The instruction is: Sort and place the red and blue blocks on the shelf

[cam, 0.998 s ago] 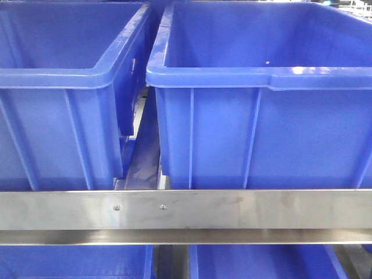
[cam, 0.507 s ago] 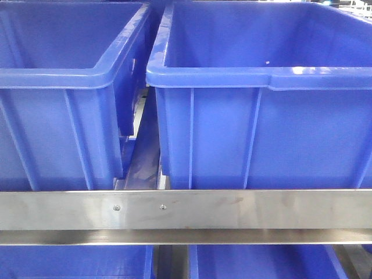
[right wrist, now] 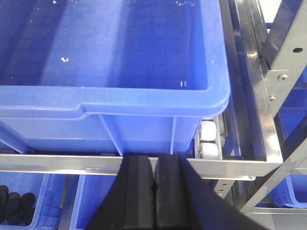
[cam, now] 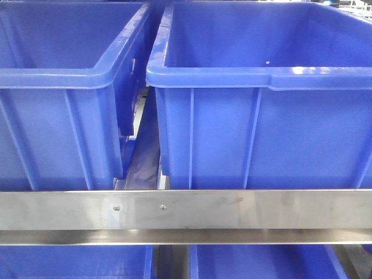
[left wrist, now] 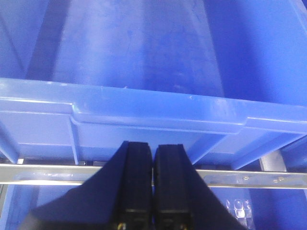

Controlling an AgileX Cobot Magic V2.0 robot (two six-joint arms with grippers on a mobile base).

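Two large blue bins [cam: 256,104] fill the front view, side by side on the shelf [cam: 232,209], a narrow gap between them; the brushed front rail with its two small screws [cam: 139,207] crosses below their bases, and more blue bins show on the level beneath. No red or blue block is visible in any view: not inside either bin, not on the rail, not between any fingers. Where the blocks lie therefore cannot be told, nor which way they lie from either hand or which arm is nearer to them. Left gripper [left wrist: 152,158]: jaws pressed together, nothing between them, pointing at the outer wall of a blue bin [left wrist: 144,110] just above the rail, the bin's open interior beyond and bare as far as the view reaches. Right gripper [right wrist: 154,167]: jaws likewise together and empty, aimed at the front rail below the right bin [right wrist: 120,52], near that bin's right-hand corner, where white rollers [right wrist: 208,143] and the steel upright [right wrist: 278,76] stand just beside. A few pale specks lie on that bin's floor; too small to identify. Lower left in the right wrist view, small dark round items [right wrist: 14,203] sit in a lower bin. Judgement: both arms face the shelf empty, so a pick must come first, elsewhere.
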